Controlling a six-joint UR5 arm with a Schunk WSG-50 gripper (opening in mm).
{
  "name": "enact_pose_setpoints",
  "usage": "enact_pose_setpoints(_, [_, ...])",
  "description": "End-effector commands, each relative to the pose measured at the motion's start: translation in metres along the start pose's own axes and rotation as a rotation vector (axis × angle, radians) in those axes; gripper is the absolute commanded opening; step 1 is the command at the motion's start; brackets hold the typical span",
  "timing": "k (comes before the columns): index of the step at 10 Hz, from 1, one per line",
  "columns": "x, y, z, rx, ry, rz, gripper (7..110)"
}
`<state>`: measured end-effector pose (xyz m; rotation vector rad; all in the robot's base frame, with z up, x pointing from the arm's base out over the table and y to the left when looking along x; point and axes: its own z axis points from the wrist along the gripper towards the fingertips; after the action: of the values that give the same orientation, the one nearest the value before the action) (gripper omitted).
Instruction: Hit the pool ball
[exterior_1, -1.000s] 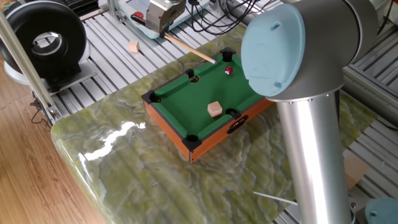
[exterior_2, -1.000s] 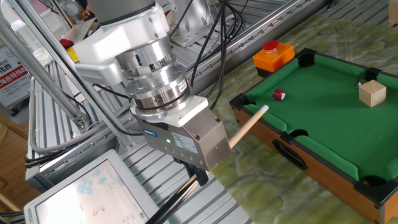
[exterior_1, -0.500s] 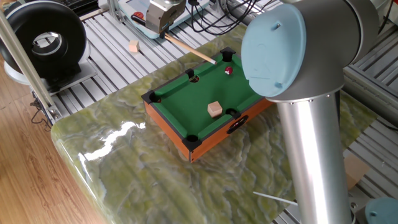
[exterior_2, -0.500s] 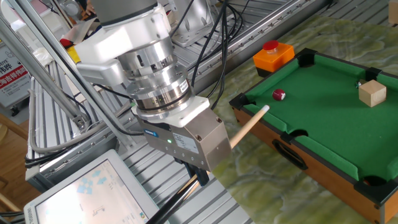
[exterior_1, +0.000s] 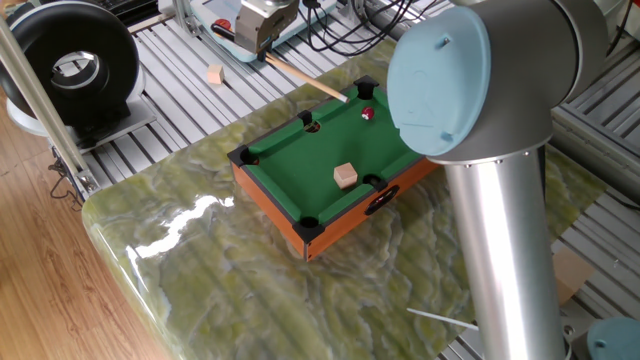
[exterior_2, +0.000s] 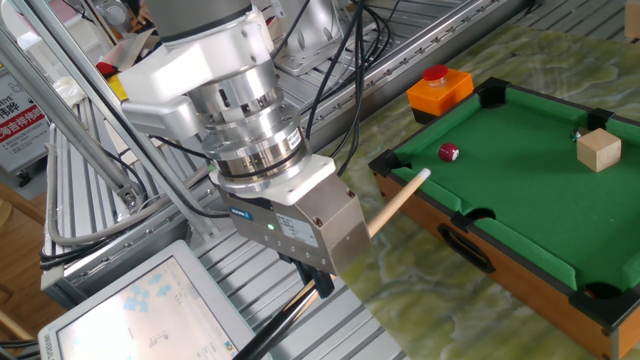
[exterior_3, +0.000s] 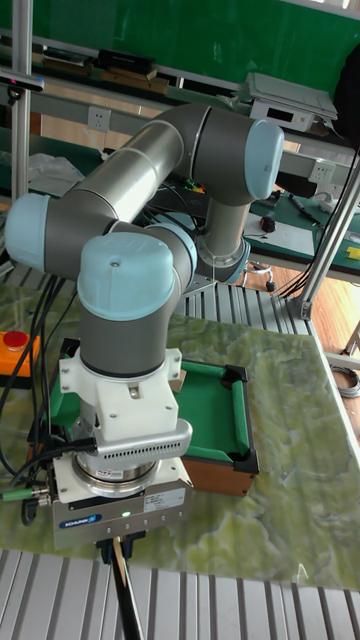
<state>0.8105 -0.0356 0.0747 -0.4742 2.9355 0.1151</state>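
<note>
Your tool (exterior_2: 312, 283) pinches one cue stick (exterior_2: 398, 203), tip just short of one pool ball (exterior_2: 448, 152).

One mini pool table (exterior_2: 520, 215) sits on the bench (exterior_1: 250, 290), right of centre in the other fixed view. The pool ball lies on the green felt near the table's upper-left corner there; in one fixed view it is at the table's top end (exterior_1: 367, 114). The cue runs from lower left over the rail, light tip near the ball, not touching. One tan wooden cube (exterior_2: 598, 150) rests on the felt at the right edge, well apart from the ball. A second cube (exterior_1: 214, 75) lies on the bench's metal slats, upper left. One red button on an orange box (exterior_2: 439, 89) stands beside the table's top corner.
</note>
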Motion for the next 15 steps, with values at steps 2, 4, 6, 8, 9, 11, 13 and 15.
enact_pose_setpoints(2, [-0.0002,0.0,-0.0013,-0.008,-0.005,0.004,7])
enact_pose_setpoints(4, [-0.0004,0.0008,-0.0016,-0.011,-0.006,0.004,7])
enact_pose_setpoints(6, [-0.0004,0.0008,-0.0016,-0.011,-0.006,0.007,7])
enact_pose_setpoints(8, [0.0,0.0009,-0.0014,-0.011,-0.004,0.01,7])
enact_pose_setpoints(9, [0.0002,0.0009,-0.0011,-0.011,-0.004,0.012,7])
enact_pose_setpoints(11, [0.0021,-0.0001,0.0001,-0.01,-0.004,0.012,7])
enact_pose_setpoints(13, [0.0027,-0.0002,0.0002,-0.01,-0.004,0.012,7])
enact_pose_setpoints(15, [0.005,-0.0005,0.0017,-0.009,-0.005,0.013,7])
